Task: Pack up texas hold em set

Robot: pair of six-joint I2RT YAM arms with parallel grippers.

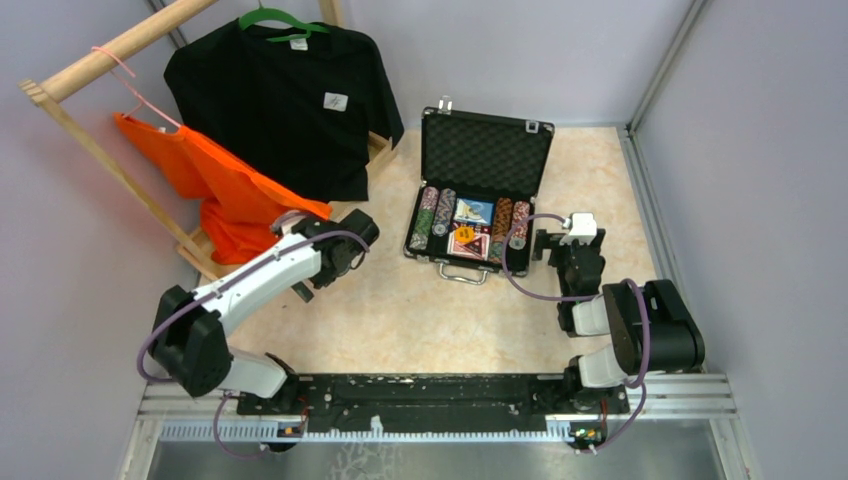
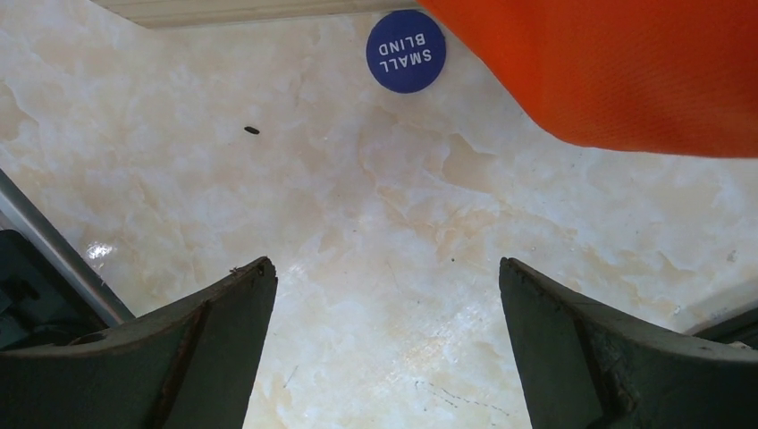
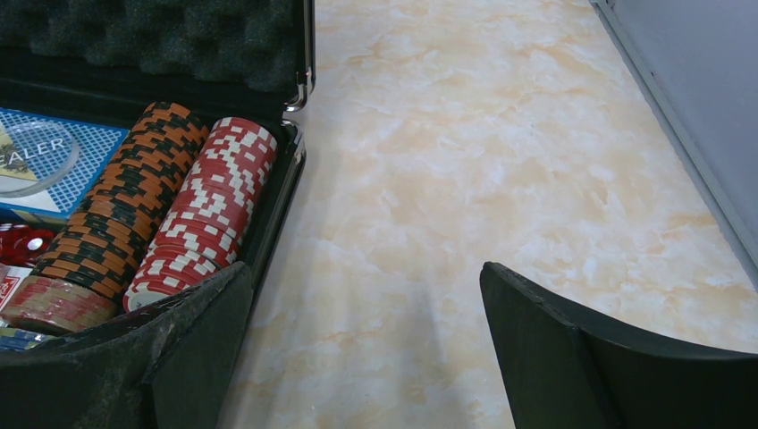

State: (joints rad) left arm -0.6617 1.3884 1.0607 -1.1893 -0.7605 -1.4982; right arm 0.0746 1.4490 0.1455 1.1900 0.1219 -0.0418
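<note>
The left pincer (image 2: 384,268) fills the bottom of its wrist view, both dark fingers spread wide with only bare marbled counter (image 2: 375,206) between them. Just beyond, a round blue token (image 2: 406,51) printed SMALL BLIND lies flat on the counter. It is beside the edge of an orange cloth (image 2: 626,71), near the wooden rack base (image 2: 241,9), and well apart from the case.

The right pincer (image 3: 366,273) is likewise spread and empty, low over the counter just to the right of the black case (image 3: 286,179). The case lies open at the far middle of the counter, its foam-lined lid (image 1: 486,152) standing up.

Inside, chips lie in rows on edge. The red-and-white chips (image 3: 210,214) are against the right wall and the orange-and-black chips (image 3: 125,197) sit next to them. Further in are a blue card box (image 3: 85,147) carrying a clear dealer button (image 3: 27,156), and red dice (image 3: 22,243) nearer the front. A black T-shirt (image 1: 285,100) hangs on the rack.
</note>
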